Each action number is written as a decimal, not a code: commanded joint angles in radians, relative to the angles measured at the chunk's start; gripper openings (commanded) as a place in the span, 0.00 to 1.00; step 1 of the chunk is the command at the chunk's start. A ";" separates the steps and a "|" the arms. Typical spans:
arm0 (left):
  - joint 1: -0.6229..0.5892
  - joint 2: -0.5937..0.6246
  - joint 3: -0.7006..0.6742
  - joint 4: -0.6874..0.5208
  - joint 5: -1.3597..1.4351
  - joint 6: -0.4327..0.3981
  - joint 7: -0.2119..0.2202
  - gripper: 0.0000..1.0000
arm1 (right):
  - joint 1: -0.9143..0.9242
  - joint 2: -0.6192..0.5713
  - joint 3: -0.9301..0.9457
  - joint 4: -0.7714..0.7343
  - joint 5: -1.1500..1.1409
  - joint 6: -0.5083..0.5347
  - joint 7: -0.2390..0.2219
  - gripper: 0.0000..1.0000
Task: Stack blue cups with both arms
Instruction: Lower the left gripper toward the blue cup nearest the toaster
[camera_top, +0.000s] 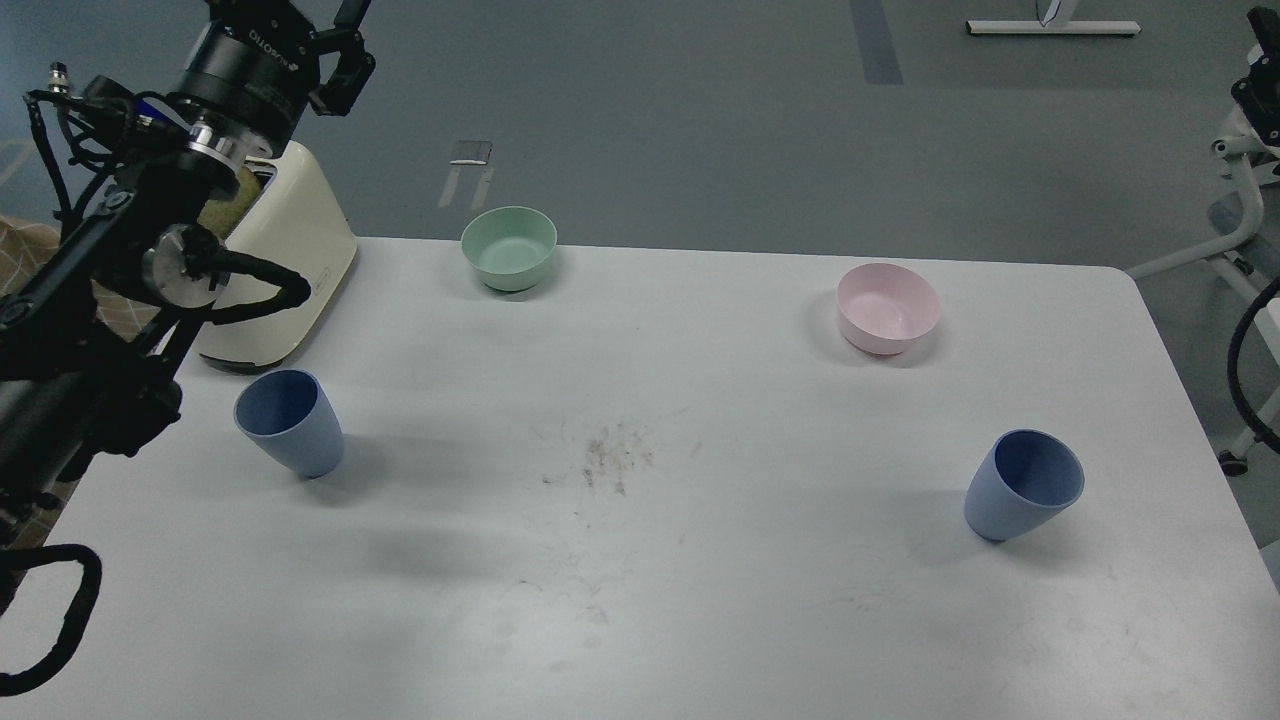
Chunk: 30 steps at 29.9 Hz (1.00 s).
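Two blue cups stand upright on the white table. One blue cup is at the left and the other blue cup is at the front right. Both are empty and far apart. My left arm comes in from the left, and its gripper is raised high above the table's back left corner, well above the left cup; it is partly cut off by the top edge and holds nothing that I can see. My right gripper shows only as a dark part at the far right edge, high and off the table.
A cream toaster stands at the back left, just behind the left cup and under my left arm. A mint-green bowl sits at the back middle and a pale pink bowl at the back right. A brown smudge marks the table's middle.
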 joint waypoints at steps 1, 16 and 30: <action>0.128 0.139 -0.001 -0.158 0.173 0.013 -0.016 0.95 | -0.015 0.000 0.023 0.003 0.015 0.000 0.001 1.00; 0.642 0.566 -0.050 -0.317 0.834 0.196 -0.107 0.85 | -0.049 0.000 0.026 0.004 0.064 0.000 -0.001 1.00; 0.659 0.495 0.011 -0.098 1.223 0.249 -0.102 0.77 | -0.058 0.000 0.031 0.004 0.066 0.000 -0.001 1.00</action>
